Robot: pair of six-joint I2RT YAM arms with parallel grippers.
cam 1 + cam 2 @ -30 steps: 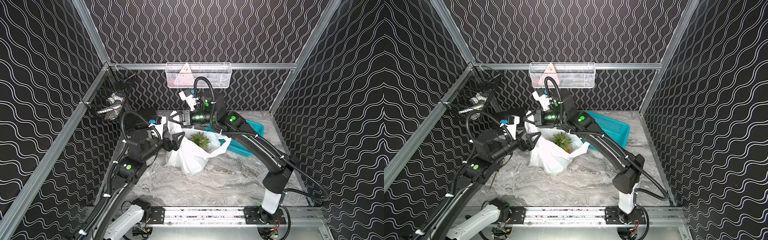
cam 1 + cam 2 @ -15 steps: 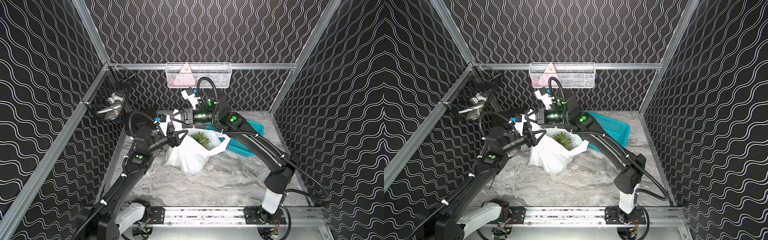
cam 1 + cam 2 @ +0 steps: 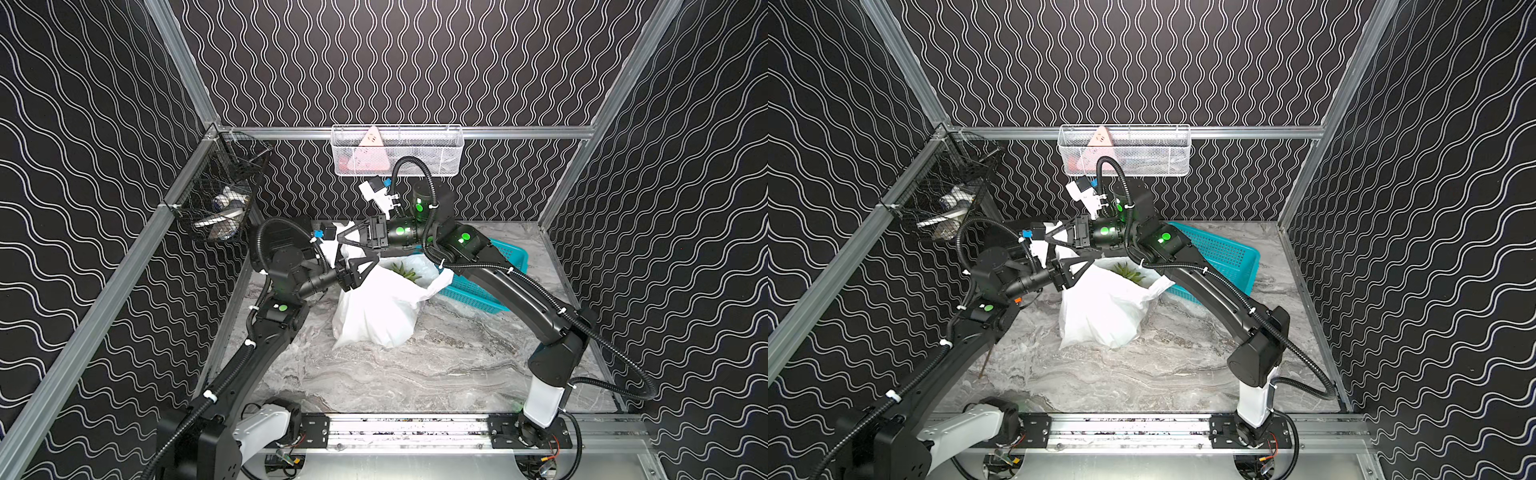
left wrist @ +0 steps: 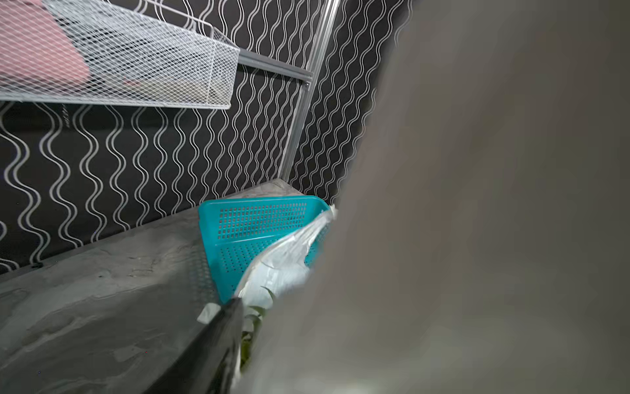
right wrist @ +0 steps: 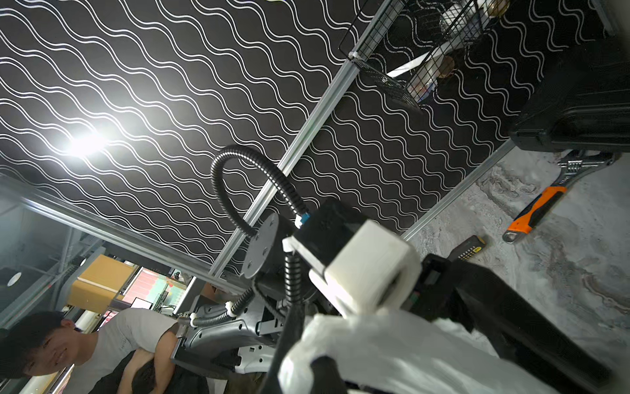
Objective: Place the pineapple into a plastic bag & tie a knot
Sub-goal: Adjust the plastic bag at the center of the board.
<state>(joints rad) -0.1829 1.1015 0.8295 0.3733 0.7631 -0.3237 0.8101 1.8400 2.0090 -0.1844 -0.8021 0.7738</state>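
- Grips bag (image 3: 374, 320) handle, clenched, in right gripper (image 3: 340, 242), 10 o'clock of pineapple (image 3: 405, 271).
- Left gripper (image 3: 365, 270) partly open, closing; close fully on other handle.
- Keep both taut before crossing.

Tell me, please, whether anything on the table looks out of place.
Yes: an orange-handled adjustable wrench lies loose on the marble table under the left arm, with a small black-and-yellow tool near it. Neither serves the bagging task.
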